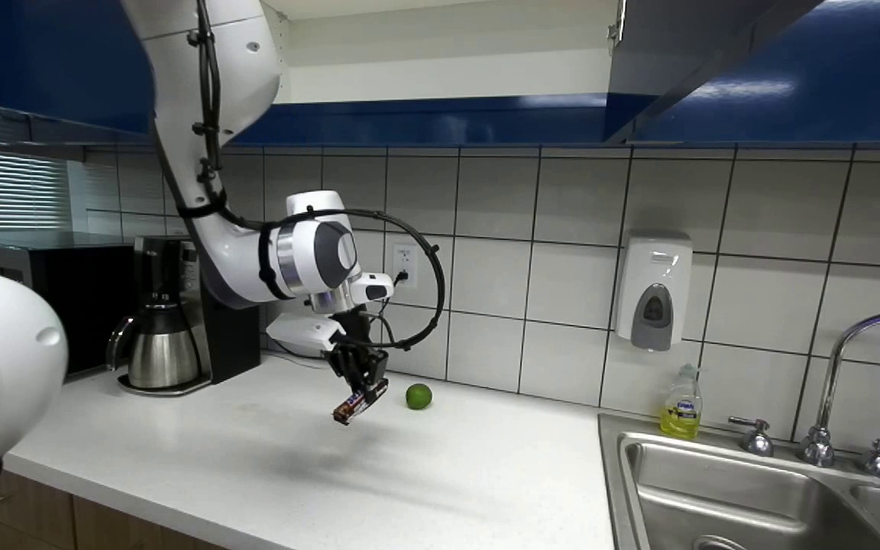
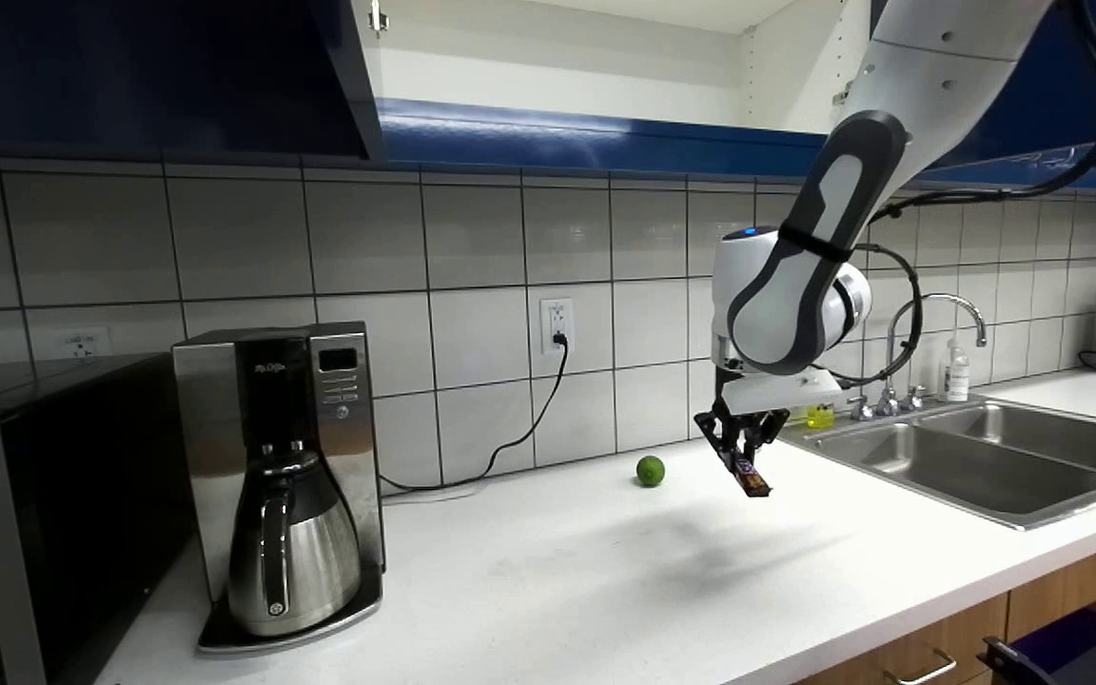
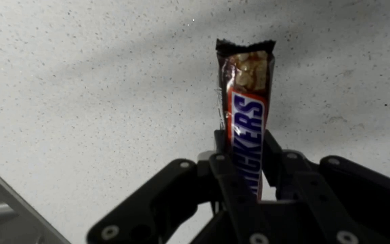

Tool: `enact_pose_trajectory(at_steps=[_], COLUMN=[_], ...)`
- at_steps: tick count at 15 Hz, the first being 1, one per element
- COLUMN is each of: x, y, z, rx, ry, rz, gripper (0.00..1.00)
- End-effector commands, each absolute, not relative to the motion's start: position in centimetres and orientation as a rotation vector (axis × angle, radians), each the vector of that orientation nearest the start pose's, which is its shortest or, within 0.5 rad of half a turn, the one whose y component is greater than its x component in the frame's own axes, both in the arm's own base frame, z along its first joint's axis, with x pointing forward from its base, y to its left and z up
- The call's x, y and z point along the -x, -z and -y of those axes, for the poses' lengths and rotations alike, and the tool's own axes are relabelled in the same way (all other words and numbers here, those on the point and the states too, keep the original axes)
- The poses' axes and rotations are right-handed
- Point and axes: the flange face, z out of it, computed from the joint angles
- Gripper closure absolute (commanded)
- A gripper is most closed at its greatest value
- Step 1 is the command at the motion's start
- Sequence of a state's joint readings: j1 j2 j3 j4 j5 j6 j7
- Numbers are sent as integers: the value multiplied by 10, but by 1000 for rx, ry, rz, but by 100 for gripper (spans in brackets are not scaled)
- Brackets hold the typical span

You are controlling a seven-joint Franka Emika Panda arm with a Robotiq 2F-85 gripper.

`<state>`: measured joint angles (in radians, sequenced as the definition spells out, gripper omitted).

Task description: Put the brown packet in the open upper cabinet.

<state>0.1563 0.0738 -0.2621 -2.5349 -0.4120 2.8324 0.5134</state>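
Packet [image 3: 247, 98], glossy brown oblong with jagged end, in the grip of black jointed hand [image 3: 244, 145] above speckled countertop [image 3: 124, 128].

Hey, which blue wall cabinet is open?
The upper cabinet above the green ball: its white interior is exposed, while the blue cabinet over the sink shows no interior.

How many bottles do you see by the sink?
2: the yellow bottle and the pale bottle, one on each side of the faucet, along the back of the sink. More could be hidden behind the arm.
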Motion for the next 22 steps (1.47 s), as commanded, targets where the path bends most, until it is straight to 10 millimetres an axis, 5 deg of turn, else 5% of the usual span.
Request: enact_pose_trajectory(at_steps=[1,9,22], x=[-445,-398,-371], y=[-313,-404,-546], z=[28,19,11], rx=[3202,3158,2992], ry=[509,750,1102], rz=[-372,-399,-471], gripper=[93,93,93])
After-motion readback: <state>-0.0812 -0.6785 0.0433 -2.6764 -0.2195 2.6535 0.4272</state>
